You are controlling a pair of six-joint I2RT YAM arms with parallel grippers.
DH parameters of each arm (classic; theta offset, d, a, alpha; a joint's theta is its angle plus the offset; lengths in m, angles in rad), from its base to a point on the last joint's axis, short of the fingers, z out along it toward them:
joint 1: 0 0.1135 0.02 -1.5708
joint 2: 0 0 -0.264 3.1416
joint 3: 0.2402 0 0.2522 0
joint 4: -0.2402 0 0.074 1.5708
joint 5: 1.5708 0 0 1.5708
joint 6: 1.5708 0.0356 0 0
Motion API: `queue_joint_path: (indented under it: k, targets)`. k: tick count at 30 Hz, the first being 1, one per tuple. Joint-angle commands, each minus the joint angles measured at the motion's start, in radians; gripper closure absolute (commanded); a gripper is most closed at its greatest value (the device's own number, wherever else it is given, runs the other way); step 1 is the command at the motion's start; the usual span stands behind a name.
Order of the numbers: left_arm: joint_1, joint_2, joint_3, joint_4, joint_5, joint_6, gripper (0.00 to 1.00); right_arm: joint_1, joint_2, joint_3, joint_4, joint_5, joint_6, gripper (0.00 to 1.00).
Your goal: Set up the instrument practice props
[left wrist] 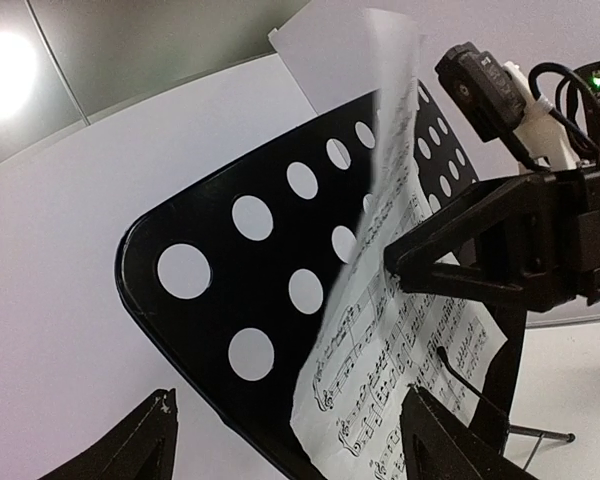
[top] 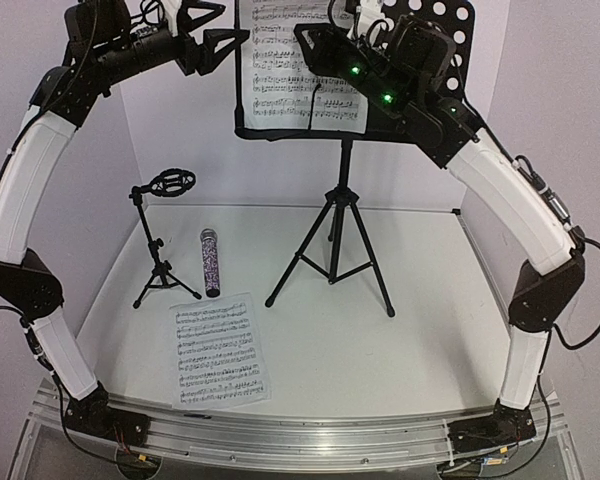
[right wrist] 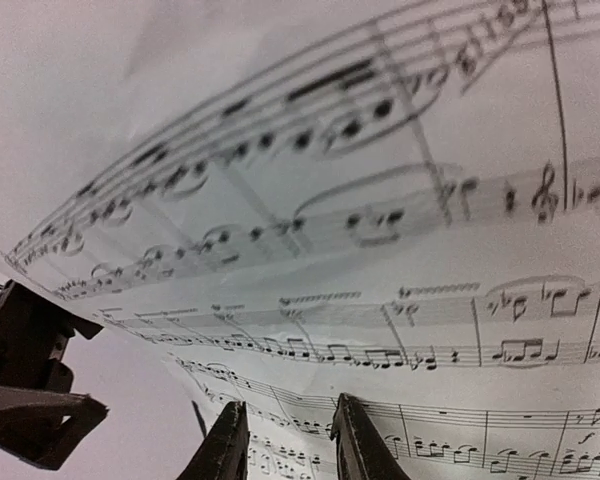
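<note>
White table (top: 430,300) and walls (top: 180,130); left jaws wide, right jaws narrow at sheet (right wrist: 310,330)

Matt black perforated metal desk (left wrist: 215,310), thin white paper sheet (top: 218,350), glittery microphone (top: 210,262), smooth matt white table (top: 420,330).

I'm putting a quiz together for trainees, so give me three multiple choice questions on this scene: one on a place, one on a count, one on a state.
1. Where does the microphone lie?
A. on the table, between the small mic stand and the music stand
B. on the perforated desk
C. in a gripper

2. How many music sheets show?
A. one
B. two
C. four

3. The small mic stand's clip is:
A. holding the microphone
B. empty
C. folded flat

Answers:
1 A, it lies flat between the two tripods.
2 B, one sheet on the desk, one sheet on the table.
3 B, nothing sits in it.
</note>
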Motion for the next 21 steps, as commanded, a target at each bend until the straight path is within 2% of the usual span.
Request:
queue_joint_path:
  k: [1, 7, 12, 21]
  targets:
    - [0.003, -0.031, -0.010, 0.021, -0.016, 0.003, 0.23, 0.003, 0.032, 0.073, 0.143, 0.079, -0.043, 0.73]
    - [0.003, -0.022, 0.002, 0.042, -0.007, -0.004, 0.23, 0.003, 0.051, 0.104, 0.232, 0.081, -0.033, 0.73]
    - [0.003, -0.018, 0.004, 0.051, 0.011, -0.010, 0.23, 0.003, 0.079, 0.166, 0.243, 0.099, -0.070, 0.72]
    - [0.003, -0.031, 0.030, -0.002, 0.026, -0.012, 0.24, 0.003, -0.070, -0.082, 0.243, 0.057, -0.008, 0.72]
